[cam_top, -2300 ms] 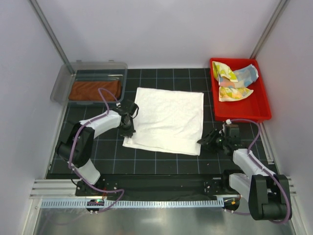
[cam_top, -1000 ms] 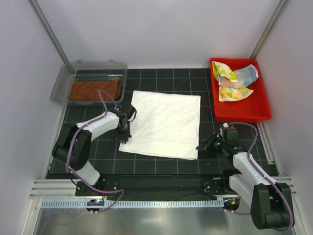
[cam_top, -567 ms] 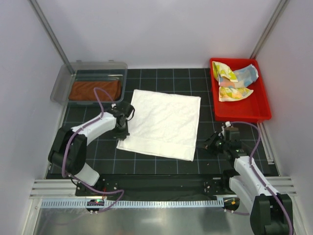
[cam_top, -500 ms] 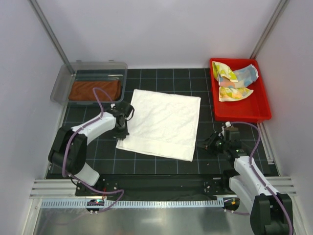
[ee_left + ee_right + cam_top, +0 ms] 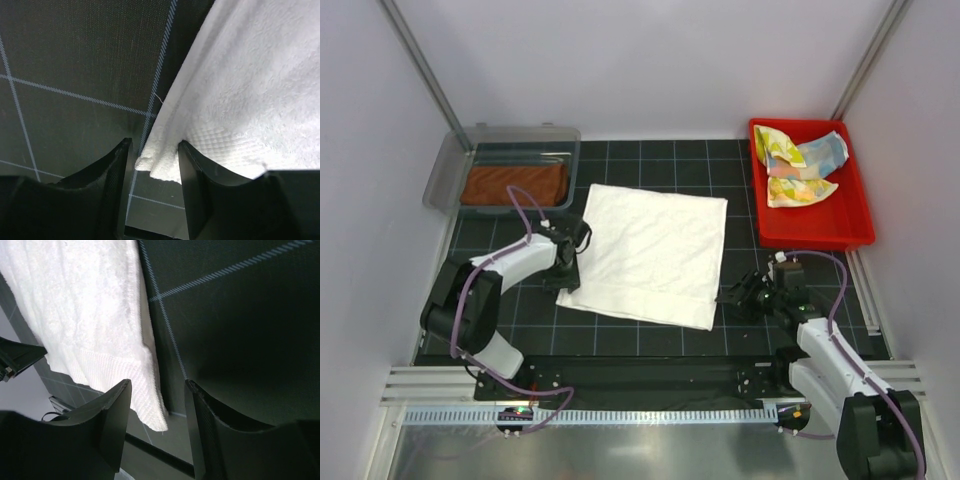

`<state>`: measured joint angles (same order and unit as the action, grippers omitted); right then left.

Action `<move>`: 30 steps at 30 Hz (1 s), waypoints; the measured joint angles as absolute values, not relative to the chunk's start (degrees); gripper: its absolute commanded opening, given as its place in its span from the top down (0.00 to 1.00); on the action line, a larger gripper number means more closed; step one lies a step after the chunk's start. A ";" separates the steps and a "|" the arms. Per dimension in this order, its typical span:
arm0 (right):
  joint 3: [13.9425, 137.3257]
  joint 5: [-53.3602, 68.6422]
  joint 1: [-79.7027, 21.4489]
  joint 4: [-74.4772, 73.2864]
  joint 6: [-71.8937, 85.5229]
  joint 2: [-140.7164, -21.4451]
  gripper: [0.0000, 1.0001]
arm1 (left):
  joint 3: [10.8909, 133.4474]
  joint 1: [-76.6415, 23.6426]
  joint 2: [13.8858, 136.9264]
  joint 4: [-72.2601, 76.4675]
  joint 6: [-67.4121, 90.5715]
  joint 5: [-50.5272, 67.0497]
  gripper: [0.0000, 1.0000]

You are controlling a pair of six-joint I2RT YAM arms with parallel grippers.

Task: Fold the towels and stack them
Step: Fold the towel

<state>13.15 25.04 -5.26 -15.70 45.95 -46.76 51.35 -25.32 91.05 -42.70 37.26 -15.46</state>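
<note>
White towel [image 5: 648,255] flat at centre, rust-brown towel [image 5: 513,184] far left, crumpled patterned towels [image 5: 798,165] far right.

Overhead rear view, two close wrist views; common white towel [image 5: 650,255]

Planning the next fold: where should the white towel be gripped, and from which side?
Probably by its two near corners, each from its outer side, low along the mat. The white towel lies flat, so only its edges offer a pinch. The near-left corner sits between the left gripper's open fingers, the near-right corner between the right gripper's.
</note>
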 measured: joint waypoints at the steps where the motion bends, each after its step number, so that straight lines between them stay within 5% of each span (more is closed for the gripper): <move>1: 13.32 24.40 -5.32 -16.21 45.89 -46.76 0.47 | 50.92 -25.23 90.63 -42.28 37.39 -15.14 0.58; 2: 13.87 23.62 -5.39 -17.37 45.82 -46.76 0.47 | 50.17 -25.12 89.95 -41.47 37.58 -14.72 0.66; 5: 16.97 21.19 -5.41 -20.38 45.15 -47.44 0.46 | 47.18 -24.60 87.39 -37.78 38.76 -11.70 0.67; 12: 21.74 20.12 -5.87 -24.25 43.70 -51.11 0.43 | 42.61 -24.45 83.05 -33.36 40.40 -7.90 0.56; 14: 21.58 19.68 -6.17 -26.37 43.46 -49.67 0.43 | 41.82 -24.47 82.04 -32.64 40.97 -7.03 0.72; 16: 21.82 18.94 -6.28 -27.73 43.22 -48.60 0.43 | 41.21 -24.51 81.41 -32.05 41.67 -5.80 0.76; 21: 32.25 16.03 -6.28 -33.10 41.41 -54.74 0.38 | 38.89 -26.39 76.34 -33.41 44.47 -5.39 0.31; 25: 49.21 15.86 -6.28 -32.03 35.44 -66.22 0.34 | 44.93 -26.02 72.23 -41.85 44.21 -10.11 0.31; 30: 68.55 18.11 -6.28 -31.05 24.18 -81.95 0.32 | 69.54 -23.09 80.01 -43.00 36.73 -12.40 0.29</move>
